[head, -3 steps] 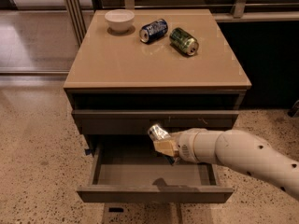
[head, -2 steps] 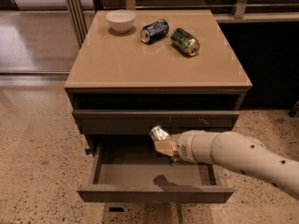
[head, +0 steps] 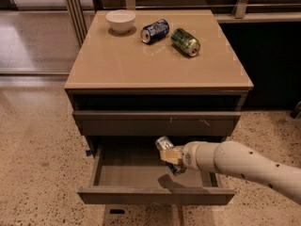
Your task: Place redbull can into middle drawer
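Gripper (head: pixel 170 156), clamped on redbull can (head: pixel 163 142), has dipped lower into open middle drawer (head: pixel 155 195), lower centre of frame, so release prob. next.

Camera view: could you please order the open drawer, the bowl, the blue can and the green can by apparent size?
Largest to smallest: open drawer, bowl, then blue can and green can, which look alike. The hand, over the drawer, holds the silver can.
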You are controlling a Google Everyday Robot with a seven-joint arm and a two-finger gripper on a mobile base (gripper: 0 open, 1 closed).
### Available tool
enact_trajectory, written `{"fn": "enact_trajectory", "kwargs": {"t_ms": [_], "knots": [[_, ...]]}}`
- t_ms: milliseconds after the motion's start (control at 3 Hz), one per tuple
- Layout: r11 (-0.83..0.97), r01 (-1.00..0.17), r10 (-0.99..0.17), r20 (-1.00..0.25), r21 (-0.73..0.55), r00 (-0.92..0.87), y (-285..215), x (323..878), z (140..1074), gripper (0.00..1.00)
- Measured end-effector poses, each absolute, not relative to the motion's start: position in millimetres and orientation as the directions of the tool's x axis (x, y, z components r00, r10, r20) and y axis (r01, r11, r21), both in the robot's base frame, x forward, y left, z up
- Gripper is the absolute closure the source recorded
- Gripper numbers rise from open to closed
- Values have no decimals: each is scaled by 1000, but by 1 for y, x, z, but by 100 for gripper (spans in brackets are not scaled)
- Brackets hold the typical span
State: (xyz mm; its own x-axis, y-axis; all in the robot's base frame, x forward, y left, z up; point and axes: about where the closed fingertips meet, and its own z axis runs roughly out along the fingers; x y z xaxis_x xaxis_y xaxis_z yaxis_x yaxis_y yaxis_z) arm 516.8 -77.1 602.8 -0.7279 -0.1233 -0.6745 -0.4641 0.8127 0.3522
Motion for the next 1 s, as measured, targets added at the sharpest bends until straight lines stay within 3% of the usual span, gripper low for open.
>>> {"fn": "enact_trajectory", "kwargs": {"t_ms": [1000], "knots": [[829,-360,-19,-622,429,-783,-95,535,551,100]]}}
